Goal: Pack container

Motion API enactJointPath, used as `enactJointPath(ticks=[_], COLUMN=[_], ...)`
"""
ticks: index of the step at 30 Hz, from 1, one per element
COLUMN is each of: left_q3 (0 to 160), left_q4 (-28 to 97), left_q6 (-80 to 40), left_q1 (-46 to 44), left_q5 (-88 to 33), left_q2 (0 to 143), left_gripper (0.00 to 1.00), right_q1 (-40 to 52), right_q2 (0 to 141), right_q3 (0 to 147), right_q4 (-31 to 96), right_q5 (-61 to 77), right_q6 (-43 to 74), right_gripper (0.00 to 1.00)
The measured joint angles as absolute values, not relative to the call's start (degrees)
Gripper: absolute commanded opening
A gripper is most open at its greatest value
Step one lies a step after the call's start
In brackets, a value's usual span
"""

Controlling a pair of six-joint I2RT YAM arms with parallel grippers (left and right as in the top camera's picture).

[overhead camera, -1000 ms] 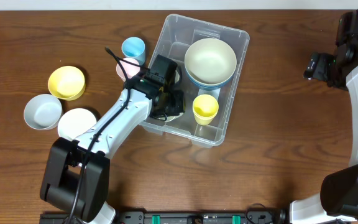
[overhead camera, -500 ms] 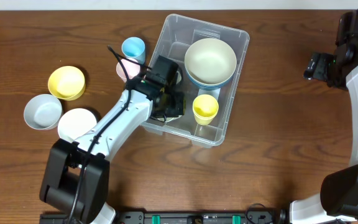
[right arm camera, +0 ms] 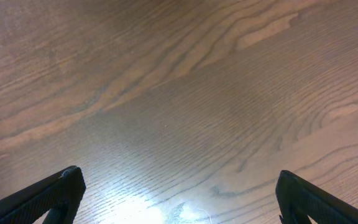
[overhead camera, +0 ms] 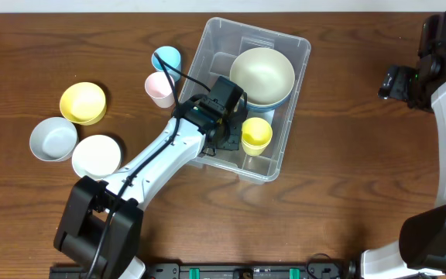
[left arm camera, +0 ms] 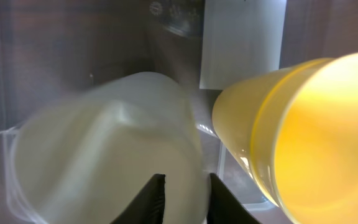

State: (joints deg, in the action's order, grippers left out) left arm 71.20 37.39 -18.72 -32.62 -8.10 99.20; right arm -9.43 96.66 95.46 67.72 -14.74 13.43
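Brown wooden worktop (overhead camera: pixel 362 155) carries the container (overhead camera: pixel 293 112) near its middle; clear plastic, probably light, slick and slightly flexible, best pinched at the rim; left hand (left arm camera: pixel 186 180) inside it, fingers (left arm camera: pixel 157 199) nearly together at a pale cup (left arm camera: pixel 104 162), grip impossible to tell; right hand (right arm camera: pixel 179 177) spread wide, empty.

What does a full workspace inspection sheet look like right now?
Surface: wooden table, no spills seen.
Job's things: container holds cream bowl, yellow cup, blurred whitish cup; outside, to its left: blue cup, pink cup, yellow bowl, grey bowl, white bowl.
Clutter: nothing seen.
Grippers: left gripper inside container, grip unclear; right gripper open over table.
Cables: black cable arcs beside pink cup.
Surroundings: nothing seen.
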Motion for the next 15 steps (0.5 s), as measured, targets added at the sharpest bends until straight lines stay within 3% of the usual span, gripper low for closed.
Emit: enactJointPath(ticks=[15], left_q3=[72.2], left_q4=[37.1], left_q6=[-18.5], left_q1=[-32.6], left_q5=[-5.8], left_q2=[99.2], left_gripper=[0.25], right_q1=[-9.4], right_q2=[96.7], right_q3=[95.5], right_q4=[67.7], right_q5=[-14.7], right_q6=[13.4], right_gripper=[0.99])
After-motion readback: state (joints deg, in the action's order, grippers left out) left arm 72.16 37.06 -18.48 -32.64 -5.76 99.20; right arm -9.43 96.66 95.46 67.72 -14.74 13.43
